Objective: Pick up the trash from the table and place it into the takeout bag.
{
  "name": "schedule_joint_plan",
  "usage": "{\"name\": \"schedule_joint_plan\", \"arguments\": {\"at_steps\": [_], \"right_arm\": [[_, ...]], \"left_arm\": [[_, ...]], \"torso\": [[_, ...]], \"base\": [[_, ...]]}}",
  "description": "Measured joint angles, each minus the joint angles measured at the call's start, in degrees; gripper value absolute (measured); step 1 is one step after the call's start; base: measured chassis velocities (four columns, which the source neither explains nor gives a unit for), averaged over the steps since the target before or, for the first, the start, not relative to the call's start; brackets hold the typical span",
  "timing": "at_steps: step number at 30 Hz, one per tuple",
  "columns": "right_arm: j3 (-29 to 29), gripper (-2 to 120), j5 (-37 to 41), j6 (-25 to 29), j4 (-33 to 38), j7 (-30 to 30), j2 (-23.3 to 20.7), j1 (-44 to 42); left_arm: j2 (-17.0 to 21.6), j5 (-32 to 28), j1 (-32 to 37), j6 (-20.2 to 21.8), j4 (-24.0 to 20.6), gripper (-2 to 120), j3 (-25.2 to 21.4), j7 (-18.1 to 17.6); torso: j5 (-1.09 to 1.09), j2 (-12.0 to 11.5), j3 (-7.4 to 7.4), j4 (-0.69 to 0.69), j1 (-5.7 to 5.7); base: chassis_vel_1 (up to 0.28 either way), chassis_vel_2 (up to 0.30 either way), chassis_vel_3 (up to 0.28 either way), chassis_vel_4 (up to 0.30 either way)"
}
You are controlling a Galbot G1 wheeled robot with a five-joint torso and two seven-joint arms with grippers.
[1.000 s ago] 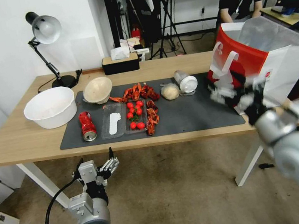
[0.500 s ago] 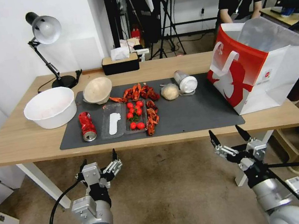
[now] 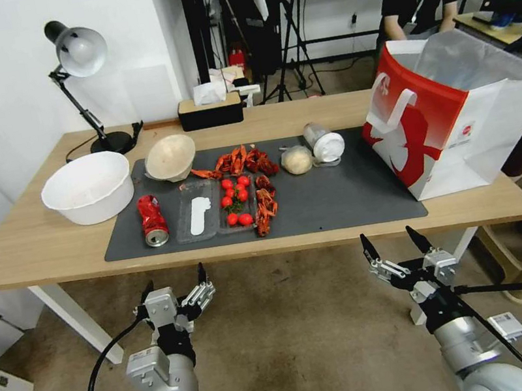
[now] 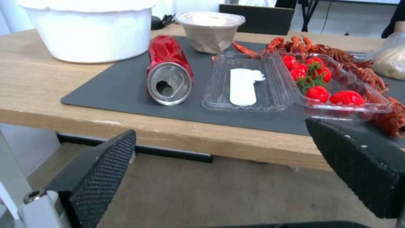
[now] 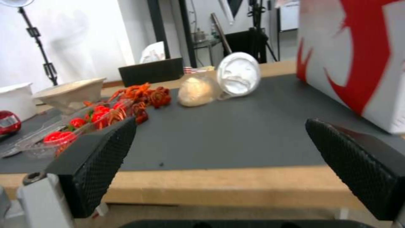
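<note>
Presently both the left claw [image 3: 175, 286] and right claw [image 3: 394, 244] are held open and empty in front of the worktop [image 3: 31, 245] edge; can [image 3: 152, 220], cup [image 3: 324, 142] and paper ball [image 3: 297, 160] lie on the mat [image 3: 334, 200], bag [image 3: 453, 115] standing at its right end.

Desk lamp [image 3: 79, 56], white tub [image 3: 88, 187], tissue box [image 3: 210, 111], tomatoes [image 3: 235, 199].

Reds on a dark grey rectangular mat [image 3: 341, 199]
Crushed red aluminium can [image 3: 152, 220], red cherry tomatoes [image 3: 235, 199], white paper bag with red printed front [image 3: 419, 131].
</note>
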Motion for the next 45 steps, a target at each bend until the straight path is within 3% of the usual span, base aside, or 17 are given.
{"name": "schedule_joint_plan", "arguments": {"at_steps": [14,23,27,33,38,41,45], "right_arm": [[-0.9,100,-0.4,-0.3,-1.1,0.4,0.8,0.5],[-3.5,100,-0.1,-3.7,-2.0,1.5,-2.2,6.2],[-6.8,100,2.6,-7.9,-5.1,2.3,-6.2,17.0],[-12.7,100,5.3,-13.0,-9.4,5.7,-8.6,28.9],[-17.8,100,5.8,-16.8,-13.9,9.0,-8.7,37.2],[-22.6,100,7.1,-22.3,-17.6,13.3,-7.8,45.7],[-26.1,100,9.3,-26.7,-20.2,16.2,-7.7,51.0]], "left_arm": [[0.4,0.0,0.8,-0.9,0.0,100,0.2,0.1],[0.3,0.2,0.9,-1.2,-0.1,100,0.2,0.1],[0.3,0.3,1.2,-0.9,-0.5,100,0.2,0.2],[-0.1,0.8,1.6,-0.9,-0.8,100,0.2,0.2],[0.1,0.8,1.5,-0.9,-0.9,100,-0.1,0.2],[0.1,0.8,1.6,-0.8,-0.9,100,-0.2,0.1],[0.2,0.8,1.6,-0.8,-0.9,100,-0.3,0.0]], "torso": [[0.0,0.0,0.0,0.0,0.01],[0.0,0.0,0.0,0.0,0.01],[0.0,0.0,0.01,0.0,0.01],[-0.01,0.0,0.01,-0.01,0.01],[0.0,0.0,0.01,0.0,0.02],[-0.01,0.0,0.01,0.0,0.02],[-0.01,0.0,0.01,-0.01,0.02]], "base": [[0.0,0.0,0.0,0.0],[0.0,0.0,0.0,0.0],[0.0,0.0,0.0,0.0],[0.0,0.0,0.0,0.0],[0.0,0.0,0.0,0.0],[0.0,0.0,0.0,0.0],[0.0,0.0,0.0,0.0]]}}
